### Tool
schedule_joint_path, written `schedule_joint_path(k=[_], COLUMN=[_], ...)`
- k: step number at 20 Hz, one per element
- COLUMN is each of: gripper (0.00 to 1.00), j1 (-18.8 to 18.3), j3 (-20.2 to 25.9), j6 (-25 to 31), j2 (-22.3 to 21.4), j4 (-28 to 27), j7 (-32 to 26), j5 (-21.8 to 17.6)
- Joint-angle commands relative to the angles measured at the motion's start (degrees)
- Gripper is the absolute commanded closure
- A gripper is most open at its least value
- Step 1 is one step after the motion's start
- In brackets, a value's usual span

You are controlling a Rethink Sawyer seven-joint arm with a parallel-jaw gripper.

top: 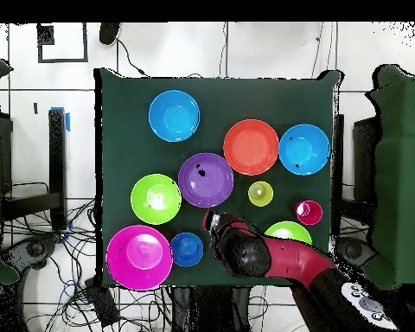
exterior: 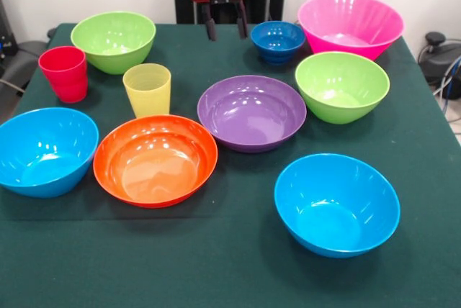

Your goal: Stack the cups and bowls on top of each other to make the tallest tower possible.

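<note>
Jaws [exterior: 224, 24] open above glossy bowls [exterior: 251, 112].

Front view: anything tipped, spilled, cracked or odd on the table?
Nothing stands out. All eight bowls, from the pink bowl to the small dark blue bowl, sit upright and apart. The red cup and yellow cup stand upright. No spill shows on the green cloth. Nothing is stacked yet; the gripper holds nothing.
</note>
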Motion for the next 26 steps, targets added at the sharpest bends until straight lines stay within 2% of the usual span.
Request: schedule_joint_path(k=[1,8,16,19,26], gripper=[0.00,0.00,0.00,0.00,0.00], j1=[0.3,-4.4,-12.0,-12.3,-9.1], j3=[-0.8,2.4,9.6,10.5,10.4], j6=[7.1,9.8,14.7,13.6,7.8], j2=[2.4,1.2,-2.0,-1.3,2.3], j4=[5.4,8.3,12.3,12.3,10.1], j7=[-0.5,-3.2,-6.5,-5.4,-0.3], j5=[-5.7,-8.6,-8.9,-10.1,-11.3])
